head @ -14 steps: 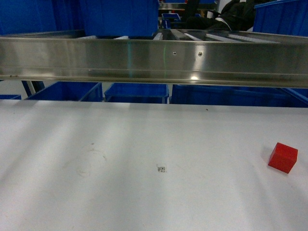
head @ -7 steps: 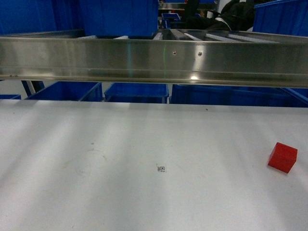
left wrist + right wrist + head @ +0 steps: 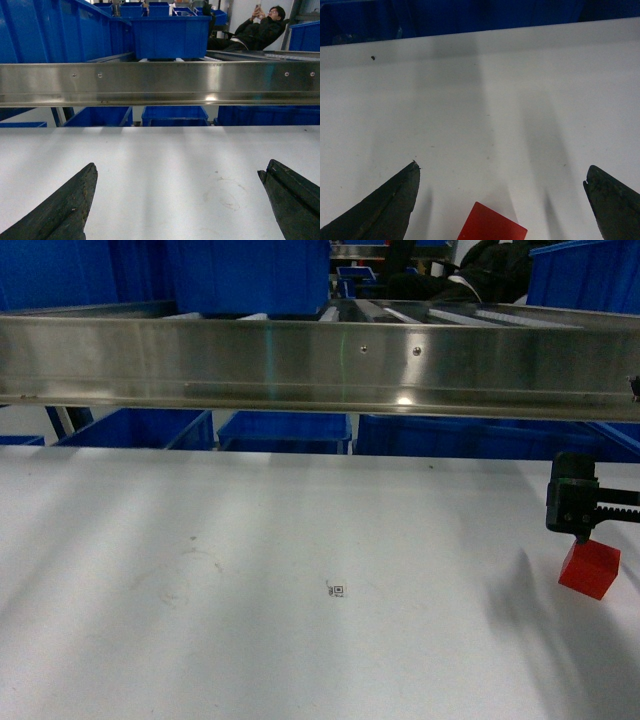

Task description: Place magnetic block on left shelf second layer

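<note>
The magnetic block (image 3: 589,569) is a small red cube resting on the white table (image 3: 250,570) at the far right. My right gripper (image 3: 586,530) hangs just above and behind it, open. In the right wrist view the magnetic block (image 3: 492,226) lies low between the spread fingers of the right gripper (image 3: 502,167), touching neither. The left gripper (image 3: 179,167) is open over bare table, out of the head view. The left shelf second layer (image 3: 320,365) is a steel tier with roller rails, bearing a large blue crate (image 3: 250,275).
Blue bins (image 3: 285,430) stand below the steel rail (image 3: 160,82) beyond the table's far edge. Another blue crate (image 3: 585,275) sits on the tier at the right. A seated person (image 3: 255,32) is behind the rack. A small printed marker (image 3: 337,590) lies mid-table.
My right gripper has come into the head view from the right and now hangs over the red block. The block itself has stayed in place.
</note>
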